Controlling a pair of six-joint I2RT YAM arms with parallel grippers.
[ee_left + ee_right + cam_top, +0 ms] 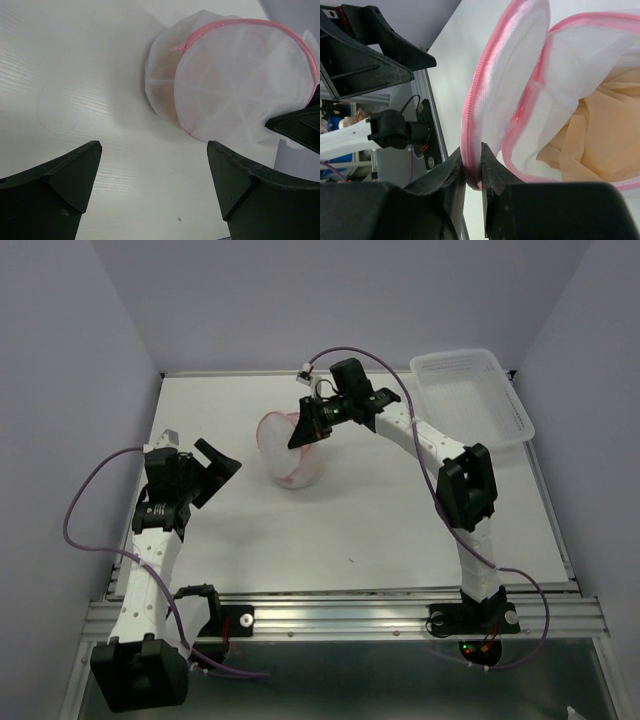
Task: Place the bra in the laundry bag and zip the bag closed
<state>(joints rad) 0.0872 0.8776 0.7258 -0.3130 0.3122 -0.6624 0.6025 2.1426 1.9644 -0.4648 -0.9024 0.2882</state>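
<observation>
The laundry bag (290,458) stands mid-table, a white mesh pouch with a pink zipper rim. Its round lid flap (510,75) is raised and the mouth gapes. The tan bra (600,135) lies bunched inside the pouch and shows faintly through the mesh (162,85) in the left wrist view. My right gripper (473,161) is at the bag's top right side, pinched on the lid's pink zipper rim (297,430). My left gripper (155,165) hovers open and empty over bare table, left of the bag (240,85) and apart from it.
A clear rectangular plastic basket (470,395) sits at the table's back right corner. The right arm (440,455) reaches from the front right across to the bag. The aluminium rail (350,615) runs along the near edge.
</observation>
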